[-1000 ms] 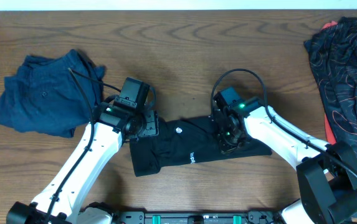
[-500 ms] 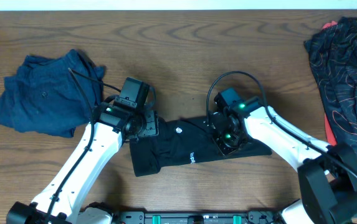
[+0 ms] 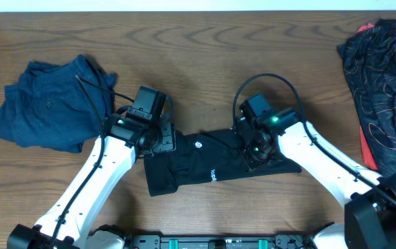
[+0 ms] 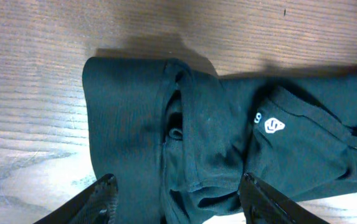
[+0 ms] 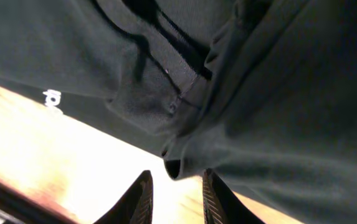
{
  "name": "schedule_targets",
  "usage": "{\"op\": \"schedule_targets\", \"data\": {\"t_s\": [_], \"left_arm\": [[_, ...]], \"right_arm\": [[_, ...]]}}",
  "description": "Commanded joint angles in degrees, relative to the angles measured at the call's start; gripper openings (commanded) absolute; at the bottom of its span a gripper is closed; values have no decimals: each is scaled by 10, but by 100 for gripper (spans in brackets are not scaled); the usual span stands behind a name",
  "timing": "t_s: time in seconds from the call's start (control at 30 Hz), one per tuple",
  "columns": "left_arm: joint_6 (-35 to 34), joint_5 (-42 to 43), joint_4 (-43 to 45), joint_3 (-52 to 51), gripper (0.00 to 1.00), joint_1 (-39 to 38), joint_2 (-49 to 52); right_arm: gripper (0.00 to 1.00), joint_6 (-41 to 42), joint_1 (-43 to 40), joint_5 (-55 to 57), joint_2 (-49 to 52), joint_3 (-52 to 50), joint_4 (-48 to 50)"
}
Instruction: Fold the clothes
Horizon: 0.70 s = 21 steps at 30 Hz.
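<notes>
— While you've got the overhead up, walk me through it, biggest first.

— Wooden bench [image 3: 204, 41] fills the view. A dark blue garment [image 3: 45, 104] is heaped at far left and a black garment with red lines [image 3: 384, 83] at far right. Both are well apart from the job, so I judge neither will get swept into a fold.

— And the shirt?

— The black shirt [image 3: 198, 162] lies near the front edge, about mid-bench, gathered into a long band running left to right on a slight slant. I'd call us partway: it's narrowed, but rumpled, not a neat packet yet.

— Claws?

— One at each end, which is how I'd want them for handling a band like this. My left claw [image 4: 178, 186] hangs over the left end with its fingers [image 4: 103, 199] spread wide, nothing between them but cloth lying beneath. My right claw [image 5: 175, 180] is low over the right end, fingers only narrowly parted. A small lip of fabric [image 5: 173, 167] sits in that gap, but neither finger seems to press it, so I read that claw as open, pinching nothing.

— Anything small?

— White hexagon logo [image 4: 274, 125] faces up on the left half, and the white lettering [image 3: 213, 176] sits near the front edge, mid-band. Soft cloth; I expect it to slump wherever it's let go.
</notes>
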Motion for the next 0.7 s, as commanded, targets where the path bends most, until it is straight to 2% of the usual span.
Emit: {"op": "schedule_targets", "data": {"t_s": [0.0, 0.37, 0.43, 0.6, 0.67], "left_arm": [[-5, -1, 0, -9, 64, 2, 3], [-5, -1, 0, -9, 64, 2, 3], [-5, -1, 0, -9, 64, 2, 3], [-5, -1, 0, -9, 64, 2, 3], [-5, -1, 0, -9, 64, 2, 3]], "right_arm": [[26, 8, 15, 5, 10, -20, 19], [27, 51, 20, 102, 10, -68, 50], [22, 51, 20, 101, 10, -68, 55], [1, 51, 20, 100, 10, -68, 65], [1, 51, 20, 92, 10, -68, 66]]}}
